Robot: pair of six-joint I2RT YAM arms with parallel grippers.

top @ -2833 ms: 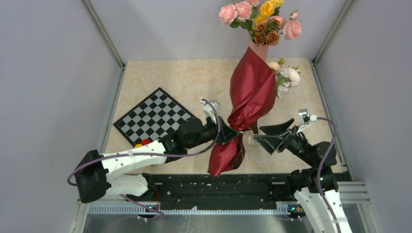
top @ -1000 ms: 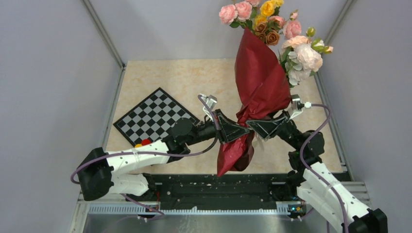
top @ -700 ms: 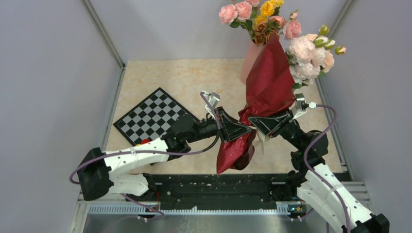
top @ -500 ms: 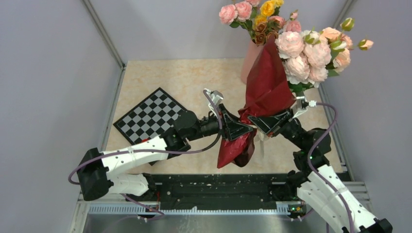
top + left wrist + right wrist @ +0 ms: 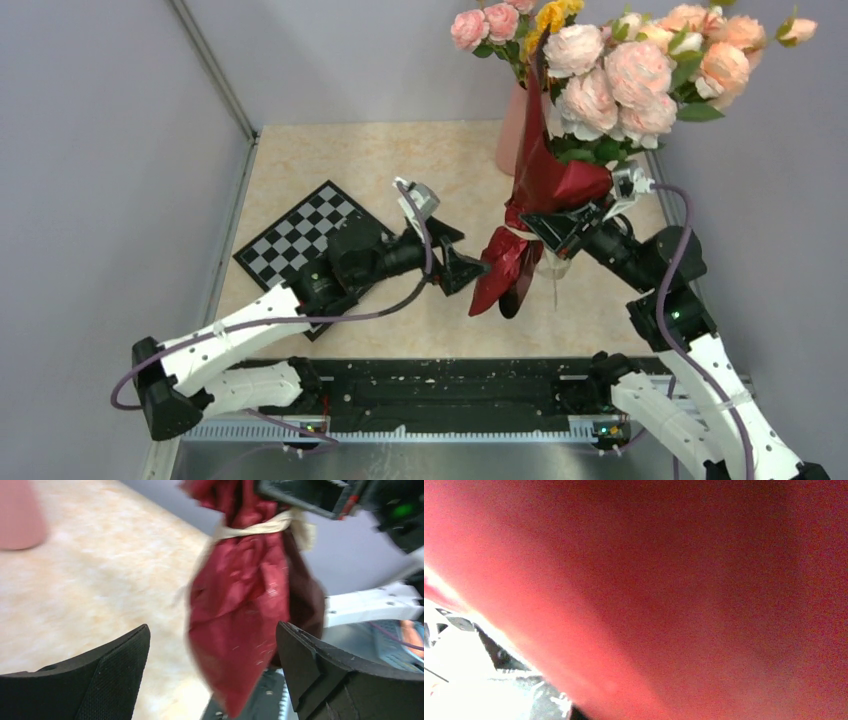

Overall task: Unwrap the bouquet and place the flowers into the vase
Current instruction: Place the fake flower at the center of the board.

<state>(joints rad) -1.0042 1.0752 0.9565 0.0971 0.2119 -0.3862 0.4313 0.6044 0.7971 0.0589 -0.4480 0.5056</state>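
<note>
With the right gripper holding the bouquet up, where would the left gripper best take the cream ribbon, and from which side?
Probably the ribbon's loose ends, bunched on the side towards the right arm; the band itself sits tight around the bouquet, just under the right gripper. The open left gripper could come in level, passing around its hanging lower end.

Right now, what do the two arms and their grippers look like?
The left arm and right arm both have white links joined by black joints, and a purple cable loops along each. The left gripper and right gripper have black wedge-shaped fingers. A small grey camera mount sits at each wrist.
</note>
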